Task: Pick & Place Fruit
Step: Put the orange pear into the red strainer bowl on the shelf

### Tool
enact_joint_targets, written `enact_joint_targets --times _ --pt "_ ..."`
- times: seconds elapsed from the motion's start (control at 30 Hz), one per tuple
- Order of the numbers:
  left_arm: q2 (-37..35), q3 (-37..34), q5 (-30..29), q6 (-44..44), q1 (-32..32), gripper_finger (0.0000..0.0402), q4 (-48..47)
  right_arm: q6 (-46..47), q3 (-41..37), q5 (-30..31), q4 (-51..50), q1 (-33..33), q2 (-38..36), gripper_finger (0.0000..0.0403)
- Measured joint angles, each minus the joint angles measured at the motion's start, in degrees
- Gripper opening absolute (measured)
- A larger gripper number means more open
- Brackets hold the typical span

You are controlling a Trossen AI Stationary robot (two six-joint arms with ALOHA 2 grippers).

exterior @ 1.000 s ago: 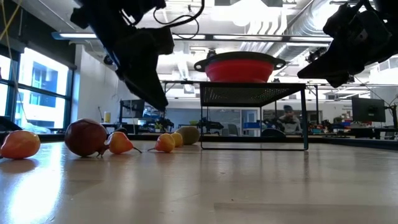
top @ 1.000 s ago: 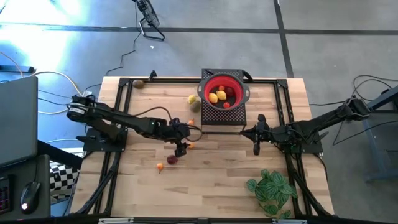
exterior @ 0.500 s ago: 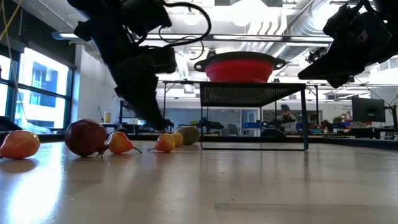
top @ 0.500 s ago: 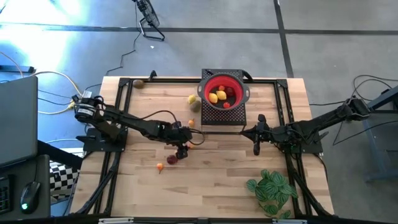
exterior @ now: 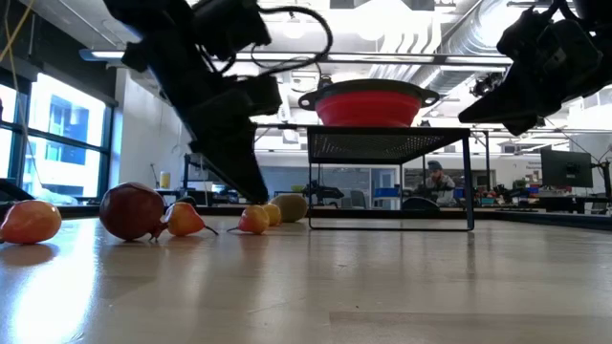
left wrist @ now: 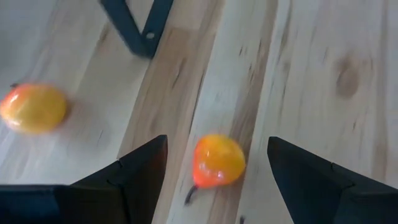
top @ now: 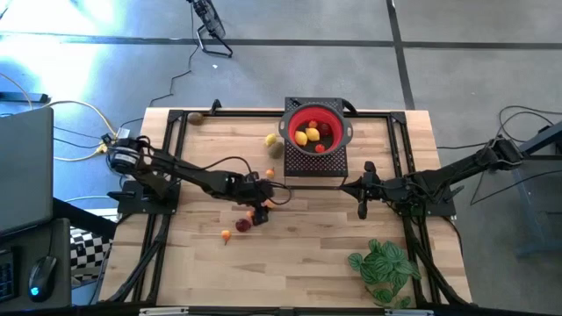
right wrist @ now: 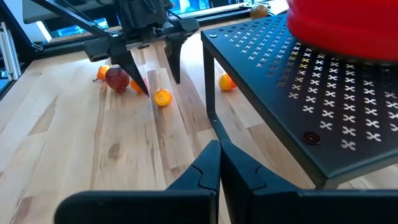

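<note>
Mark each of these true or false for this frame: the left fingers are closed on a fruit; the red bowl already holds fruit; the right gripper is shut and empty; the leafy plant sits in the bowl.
1. The left gripper is closed on a fruit. False: its fingers stand open either side of a small orange fruit on the table.
2. The red bowl already holds fruit. True: yellow and red pieces lie in it.
3. The right gripper is shut and empty. True.
4. The leafy plant sits in the bowl. False: it lies on the table.
</note>
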Motion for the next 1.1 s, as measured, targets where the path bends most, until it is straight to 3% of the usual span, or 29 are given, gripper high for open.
enact_joint_targets --times 1.1 --pt "1.8 -0.09 -0.44 0.27 0.0 0.0271 -1.64 0.0 0.0 0.0 -0.55 0.02 0.0 0.0002"
